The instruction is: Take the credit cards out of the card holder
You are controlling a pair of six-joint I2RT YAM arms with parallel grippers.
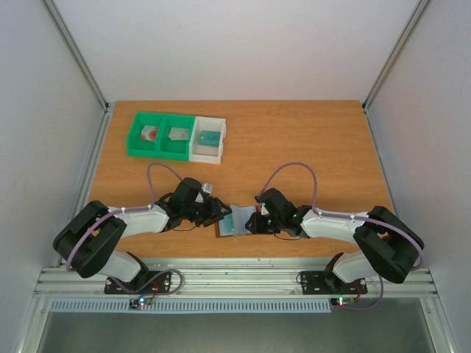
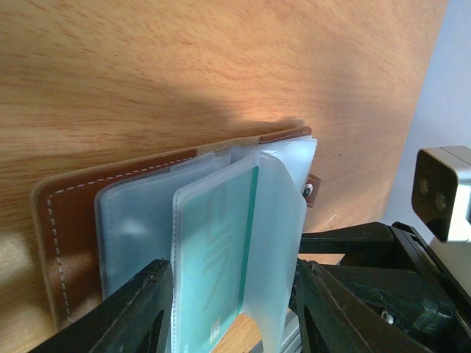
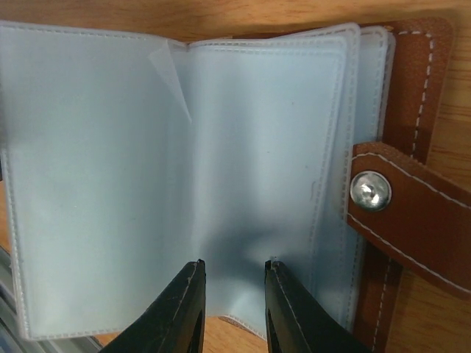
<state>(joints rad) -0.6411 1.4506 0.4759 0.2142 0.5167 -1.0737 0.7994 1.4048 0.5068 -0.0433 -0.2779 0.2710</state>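
Holder point(image 1: 237, 222) lies open at the counter point(image 1: 309, 140) near edge; left tool point(image 2: 229, 273) straddles the teal card point(image 2: 219, 243) in its sleeve point(image 2: 283, 220), right tool point(image 3: 233, 268) narrowly parted over holder; can't tell whether either grips

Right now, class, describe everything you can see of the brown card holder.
The card holder lies open on the table: brown stitched leather-like cover, snap strap, frosted plastic sleeves. One raised sleeve holds a teal card, straddled by the left hand; a grip is unclear. The right hand sits at a flat sleeve's edge.
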